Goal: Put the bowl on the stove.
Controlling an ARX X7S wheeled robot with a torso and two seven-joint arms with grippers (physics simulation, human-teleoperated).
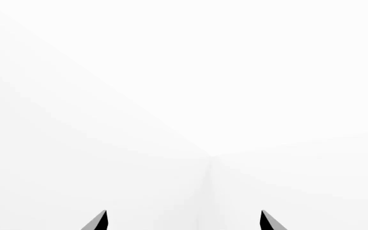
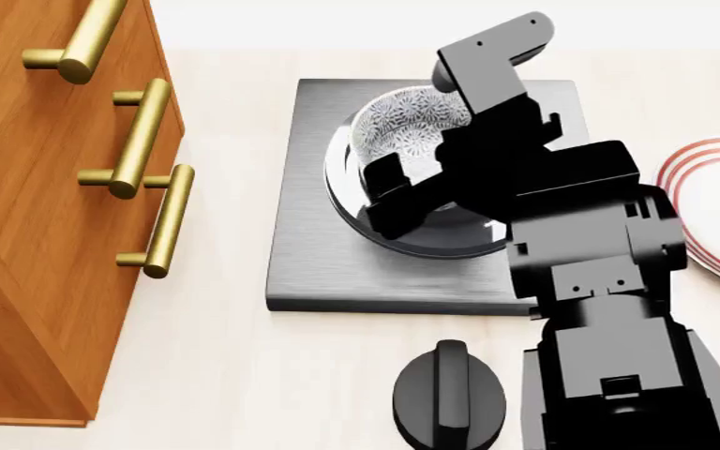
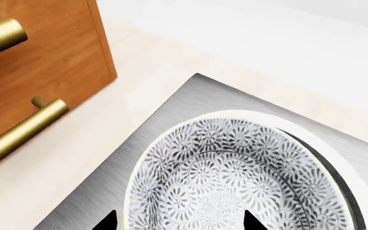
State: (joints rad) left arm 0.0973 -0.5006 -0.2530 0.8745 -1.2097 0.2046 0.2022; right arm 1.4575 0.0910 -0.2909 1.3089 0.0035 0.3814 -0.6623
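1. Placing step: the bowl (image 3: 235,177) sits over the stove (image 2: 304,244) burner, its rim between the right gripper (image 3: 178,221) tips; whether clamped, cannot tell.
2. Next, I judge: open fully and lift clear.

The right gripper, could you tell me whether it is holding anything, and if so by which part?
It cannot be told for sure: the right gripper straddles the bowl at its rim, over the stove, but contact is hidden.

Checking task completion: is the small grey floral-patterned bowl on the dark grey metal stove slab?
Over it: the bowl sits above the stove burner, tilted; contact cannot be told.
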